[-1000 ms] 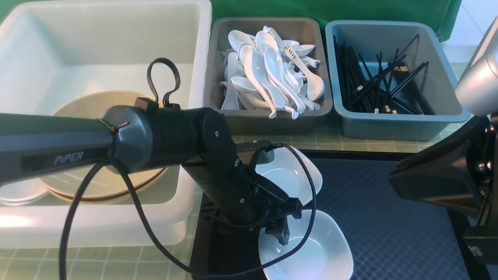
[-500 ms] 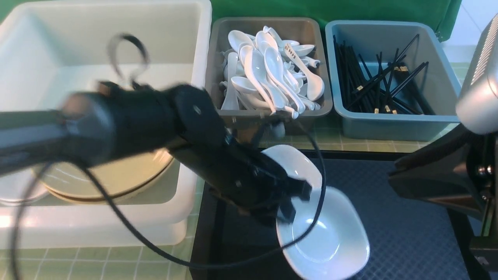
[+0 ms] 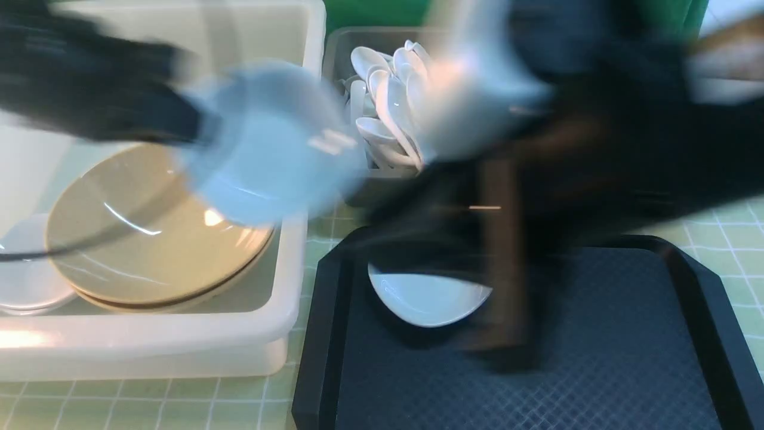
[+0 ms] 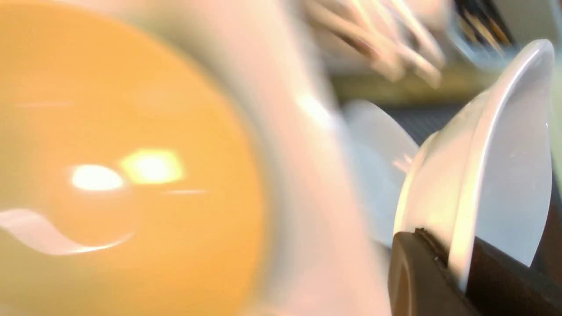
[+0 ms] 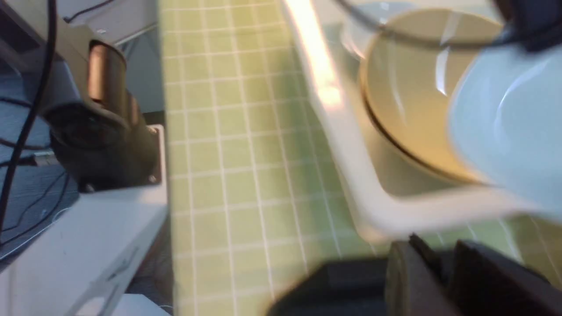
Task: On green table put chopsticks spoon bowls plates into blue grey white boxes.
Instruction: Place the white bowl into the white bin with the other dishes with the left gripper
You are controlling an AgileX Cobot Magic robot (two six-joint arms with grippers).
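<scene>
**Left end effector.** It is pressed together on the rim of a small glossy white rounded-square plate. In the left wrist view the rim sits between the two dark fingers. The plate body extends away from them and stands on edge rather than flat.

**Position of the held plate.** In the front view it hangs over the right-hand wall of the very large translucent white plastic box, clear of the pale green chequered tabletop. The view is heavily blurred, so treat the outline as approximate.

**Governing relation.** The stack of wide, shallow, glossy tan bowls lies below the held plate and towards the robot's left. Judge the coming move as a carry leftwards and down into the box. Expect to level the plate before release, since it is tilted now.

**Remaining plate.** A second white rounded-square plate rests on the black textured tray, well apart from the left end effector. The right arm crosses above the tray and is the nearer arm to it.

**Right end effector.** Its wrist view shows only blurred dark fingers with nothing visibly between them. You cannot tell whether they are spread or pressed together.
</scene>
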